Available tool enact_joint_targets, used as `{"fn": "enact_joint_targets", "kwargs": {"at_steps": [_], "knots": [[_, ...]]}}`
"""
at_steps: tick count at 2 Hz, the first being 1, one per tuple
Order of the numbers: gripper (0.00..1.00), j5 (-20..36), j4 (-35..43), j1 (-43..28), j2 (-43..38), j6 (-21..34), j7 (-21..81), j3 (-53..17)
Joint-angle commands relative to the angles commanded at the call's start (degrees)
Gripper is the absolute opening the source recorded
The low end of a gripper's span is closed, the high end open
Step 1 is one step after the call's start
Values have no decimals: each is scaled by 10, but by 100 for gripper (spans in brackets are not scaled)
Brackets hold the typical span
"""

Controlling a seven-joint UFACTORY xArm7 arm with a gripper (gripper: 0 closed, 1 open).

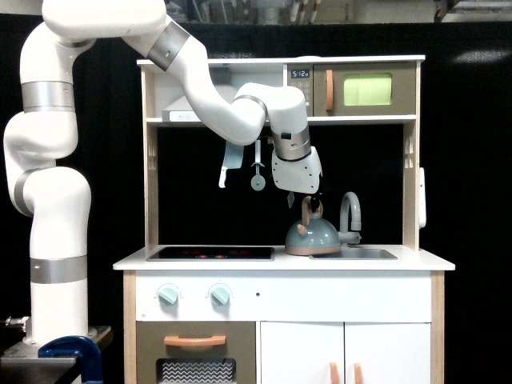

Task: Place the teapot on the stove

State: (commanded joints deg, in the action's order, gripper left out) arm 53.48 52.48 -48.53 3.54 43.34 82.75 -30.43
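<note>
**Over the teapot, grasp not yet made**

My gripper hangs just above the teapot's arched handle, its dark fingers lost against the black backdrop, so I cannot tell whether they are spread or closed, or whether they touch the handle at all. The wrist tilts downward so the fingers meet the handle from the top, which looks like the only easy place to hold this squat pot.

Directly below me, the teapot sits upright on the counter at the sink's edge, just beside the faucet. The stove lies well off toward the exterior view's left, at the same counter height, its surface bare. I judge the carry is all still ahead: grip, lift clear of the faucet, then travel sideways. Utensils hang behind my wrist.
</note>
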Motion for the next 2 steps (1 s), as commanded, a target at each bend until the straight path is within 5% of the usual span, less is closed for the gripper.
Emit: {"fn": "enact_joint_targets", "kwargs": {"at_steps": [1, 2], "knots": [[0, 8, 7, 4, -10, -3, -1, 12], [0, 8, 0, 12, -5, -3, 4, 16]]}}
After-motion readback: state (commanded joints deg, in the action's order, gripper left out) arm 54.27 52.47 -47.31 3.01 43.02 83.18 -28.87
